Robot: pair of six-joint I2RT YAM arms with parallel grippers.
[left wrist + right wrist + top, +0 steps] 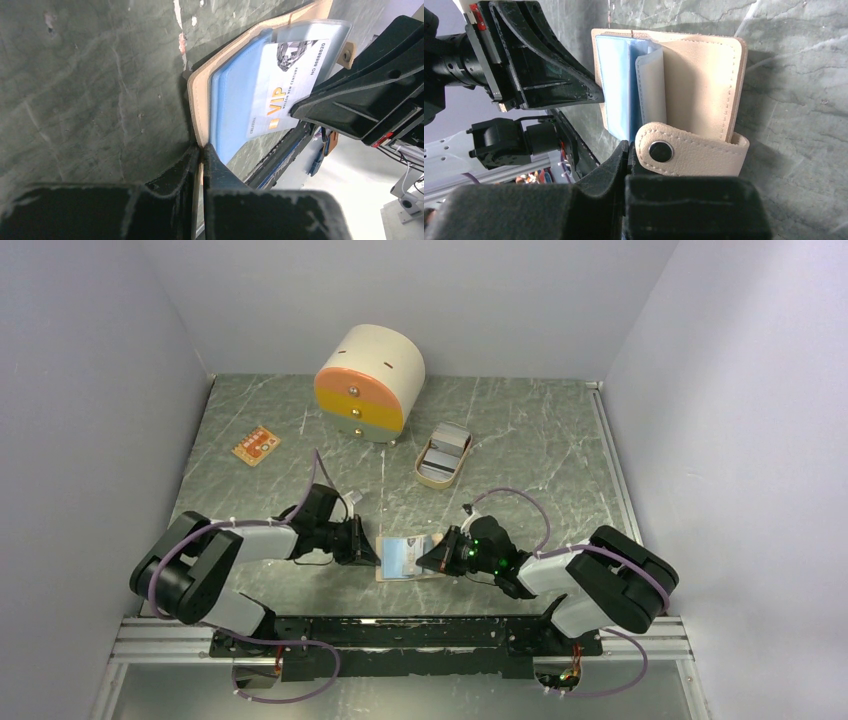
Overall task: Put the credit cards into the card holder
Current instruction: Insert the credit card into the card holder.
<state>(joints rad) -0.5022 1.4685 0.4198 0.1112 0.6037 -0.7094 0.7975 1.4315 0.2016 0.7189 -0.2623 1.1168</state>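
Note:
The tan card holder point(398, 577) lies open on the table between my two grippers, seen close in the left wrist view point(200, 95) and the right wrist view point(699, 85). Its snap tab point(689, 150) is curled beside my right fingers. My left gripper point(201, 150) is shut on the holder's tan edge point(372, 548). A white card marked VIP point(285, 75) lies partly in a clear inner pocket. My right gripper point(628, 147) is shut on the card's end point(432, 558). More grey-silver cards point(445, 448) lie in the oval tray. A yellow-orange card point(256, 445) lies at the back left.
The beige oval tray point(430, 478) sits behind the holder, right of centre. The round cream drawer box point(368, 383) with an orange-yellow front stands at the back. Grey walls enclose the table on three sides.

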